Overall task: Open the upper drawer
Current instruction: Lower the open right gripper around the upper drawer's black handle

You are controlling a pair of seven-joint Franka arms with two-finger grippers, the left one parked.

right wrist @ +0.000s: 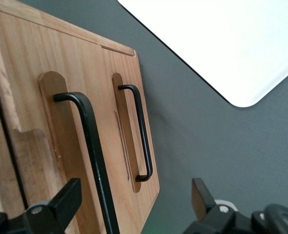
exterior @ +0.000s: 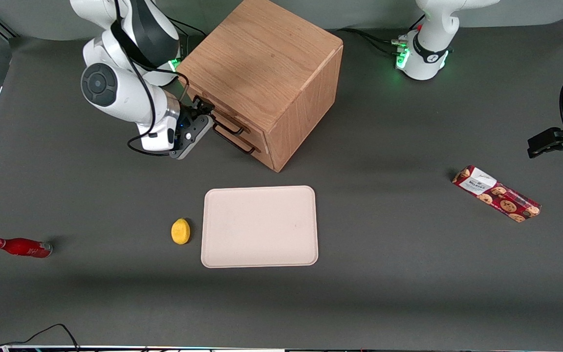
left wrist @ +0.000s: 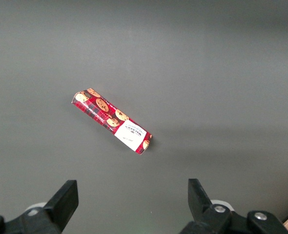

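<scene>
The light oak cabinet (exterior: 262, 68) stands on the table with its front turned toward the working arm. The upper drawer (right wrist: 27, 78) has a long black bar handle (right wrist: 92, 146), also seen in the front view (exterior: 227, 128). The lower twin drawer (right wrist: 124, 61) has its own black handle (right wrist: 143, 136) below it. The two fronts sit about level. My right gripper (exterior: 203, 108) is open in front of the upper drawer. In the right wrist view the gripper (right wrist: 132, 204) has its two fingers on either side of the upper handle and does not touch it.
A beige tray (exterior: 259, 226) lies nearer the front camera than the cabinet, with a yellow lemon (exterior: 180, 231) beside it. A red bottle (exterior: 21, 247) lies toward the working arm's end. A red cookie box (exterior: 496, 193) lies toward the parked arm's end.
</scene>
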